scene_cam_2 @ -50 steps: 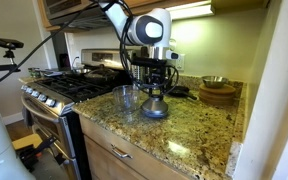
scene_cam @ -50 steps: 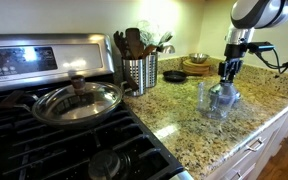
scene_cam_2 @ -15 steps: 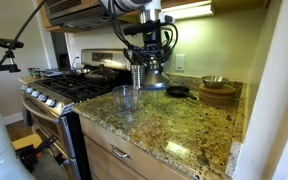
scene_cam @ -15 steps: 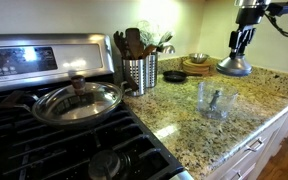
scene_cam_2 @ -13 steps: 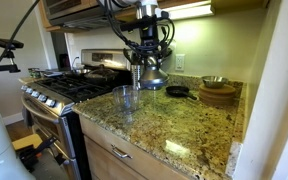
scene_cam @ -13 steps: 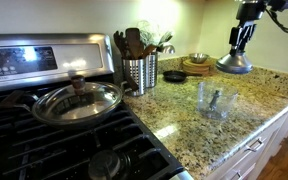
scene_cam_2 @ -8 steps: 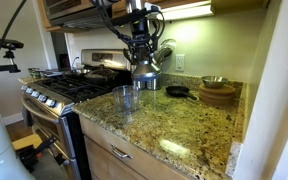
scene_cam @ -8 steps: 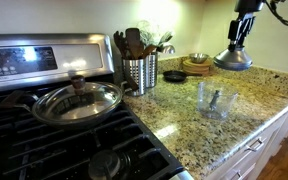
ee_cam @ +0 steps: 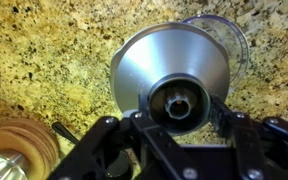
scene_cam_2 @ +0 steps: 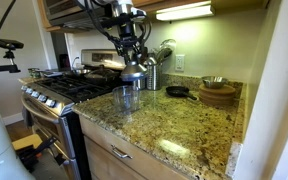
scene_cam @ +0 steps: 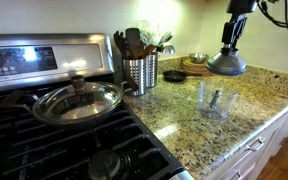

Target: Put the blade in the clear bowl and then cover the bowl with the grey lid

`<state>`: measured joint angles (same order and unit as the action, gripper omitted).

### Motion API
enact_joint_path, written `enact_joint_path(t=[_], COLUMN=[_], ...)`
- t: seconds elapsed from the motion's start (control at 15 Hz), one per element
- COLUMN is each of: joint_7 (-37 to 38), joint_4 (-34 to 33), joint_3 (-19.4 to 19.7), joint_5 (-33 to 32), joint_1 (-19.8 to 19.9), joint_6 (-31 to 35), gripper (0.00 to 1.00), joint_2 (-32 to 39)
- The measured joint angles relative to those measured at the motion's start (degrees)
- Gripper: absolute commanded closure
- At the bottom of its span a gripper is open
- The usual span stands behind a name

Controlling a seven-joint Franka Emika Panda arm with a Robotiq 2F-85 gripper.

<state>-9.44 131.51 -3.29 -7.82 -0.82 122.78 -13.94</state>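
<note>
Two bystanders at the worktop's back edge in an exterior view: utensil holder (scene_cam: 139, 72) and black pan (scene_cam: 174, 76), both apart from the clear bowl (scene_cam: 212, 100) near the front edge. The blade (scene_cam: 215, 98) sits inside it. The gripper (scene_cam: 229, 42) is clamped on the grey lid (scene_cam: 226, 66), airborne behind the bowl.

Other exterior view: lid (scene_cam_2: 134, 78) just above bowl (scene_cam_2: 126, 98), blade unreadable.

Wrist view: lid (ee_cam: 171, 70) hides most of the bowl, only its rim (ee_cam: 224, 35) showing. Lid is closer to the bowl than 0.5 s ago.
</note>
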Motion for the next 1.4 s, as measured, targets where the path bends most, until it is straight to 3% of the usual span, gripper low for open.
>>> enact_joint_path(t=[0.6,1.4], joint_7=[-0.1,-4.3], joint_4=[3.1,4.4], joint_3=[-1.0,-0.3], joint_5=[0.9,4.5], joint_1=[-2.9,-3.1], joint_6=[0.0,1.9], gripper=[0.65,0.65], joint_2=[0.0,1.4])
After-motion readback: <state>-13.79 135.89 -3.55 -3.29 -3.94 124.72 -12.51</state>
